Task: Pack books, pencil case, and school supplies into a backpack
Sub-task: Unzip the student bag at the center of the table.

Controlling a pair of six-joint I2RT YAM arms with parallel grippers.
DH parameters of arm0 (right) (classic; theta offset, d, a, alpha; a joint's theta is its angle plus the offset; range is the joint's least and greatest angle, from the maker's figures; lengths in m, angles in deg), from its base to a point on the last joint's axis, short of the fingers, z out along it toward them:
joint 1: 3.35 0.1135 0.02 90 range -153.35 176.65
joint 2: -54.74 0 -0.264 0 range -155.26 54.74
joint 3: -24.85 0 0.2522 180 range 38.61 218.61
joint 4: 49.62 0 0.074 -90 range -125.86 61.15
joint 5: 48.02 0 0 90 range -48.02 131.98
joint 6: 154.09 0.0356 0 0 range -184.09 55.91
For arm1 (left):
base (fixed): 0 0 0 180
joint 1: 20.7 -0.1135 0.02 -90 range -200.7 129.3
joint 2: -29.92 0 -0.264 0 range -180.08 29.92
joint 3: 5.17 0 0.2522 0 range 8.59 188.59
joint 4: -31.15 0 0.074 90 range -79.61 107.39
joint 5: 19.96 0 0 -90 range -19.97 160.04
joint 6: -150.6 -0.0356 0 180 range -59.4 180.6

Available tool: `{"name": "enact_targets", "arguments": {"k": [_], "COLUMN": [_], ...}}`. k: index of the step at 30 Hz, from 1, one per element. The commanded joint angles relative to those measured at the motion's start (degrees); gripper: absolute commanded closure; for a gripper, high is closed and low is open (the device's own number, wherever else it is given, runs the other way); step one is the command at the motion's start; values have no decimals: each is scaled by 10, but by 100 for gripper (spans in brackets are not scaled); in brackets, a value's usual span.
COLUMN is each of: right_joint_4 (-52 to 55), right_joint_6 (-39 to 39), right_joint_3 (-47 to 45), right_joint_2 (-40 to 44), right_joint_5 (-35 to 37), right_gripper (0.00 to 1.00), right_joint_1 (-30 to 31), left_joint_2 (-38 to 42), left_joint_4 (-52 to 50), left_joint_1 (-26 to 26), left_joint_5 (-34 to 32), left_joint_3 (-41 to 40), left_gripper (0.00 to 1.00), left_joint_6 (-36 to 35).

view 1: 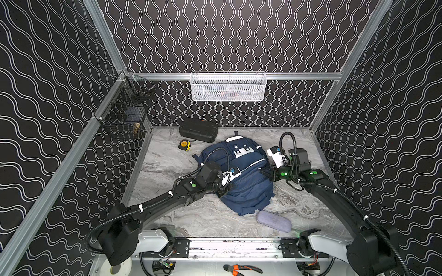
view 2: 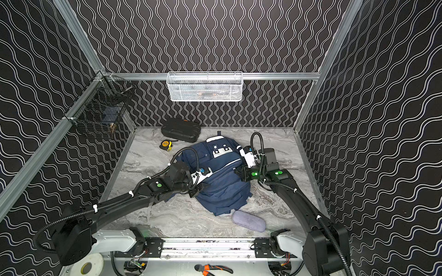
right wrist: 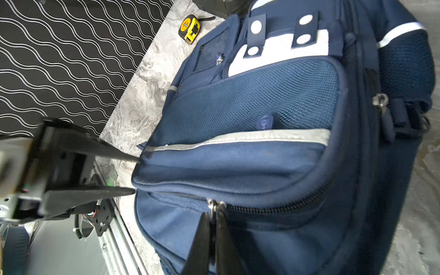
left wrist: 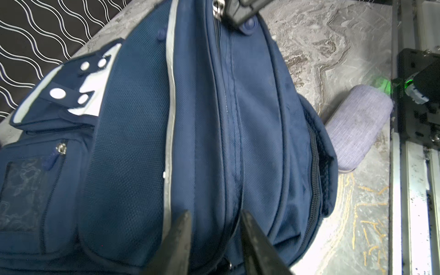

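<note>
The navy backpack point(view 1: 241, 181) point(view 2: 220, 184) lies flat mid-table, with its white patch point(right wrist: 281, 59) toward the back wall. My left gripper point(left wrist: 215, 214) point(view 1: 226, 190) is at its left edge, open, its fingers apart at the fabric beside a seam. My right gripper point(right wrist: 214, 212) point(view 1: 262, 170) is at the right edge, shut on a metal zipper pull point(right wrist: 214, 205) of a closed zip. The grey-lavender pencil case point(view 1: 273, 221) point(left wrist: 357, 128) lies on the table in front of the backpack's lower end. The books and school supplies are out of view.
A black ribbed hard case point(view 1: 198, 130) and a yellow tape measure point(view 1: 184, 145) sit at the back left. A white mesh basket point(view 1: 228, 87) hangs on the back wall and a black wire basket point(view 1: 124, 114) on the left. Pliers point(view 1: 241, 268) lie below the front rail.
</note>
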Motion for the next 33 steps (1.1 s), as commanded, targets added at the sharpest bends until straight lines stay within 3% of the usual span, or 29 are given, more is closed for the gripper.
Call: {"name": "enact_targets", "arguments": {"k": [1,5,15,22,33], "right_joint_4": [-3,-14,4,-19,-49], "right_joint_6": [-8,-3,-2,22,44], "right_joint_3": [4,-8,25,25,35], "right_joint_2": [7,16,-10,-11,-19], "right_joint_5": [-15,-18,-54,-83,-52], "right_gripper": [100,100,100,100,100], "right_joint_1": [0,-1,3,46,68], "left_joint_2": [-6,-15,-8,-29,-41], "left_joint_4": [26,22,50,76,148], "left_joint_1": [0,0,0,0,12], "left_joint_5": [-8,-28,-13,-23,0], "left_joint_3": [-5,2,23,60,83], "left_gripper": [69,100,100,100,100], "left_joint_6": [-12,-7,99,183,279]}}
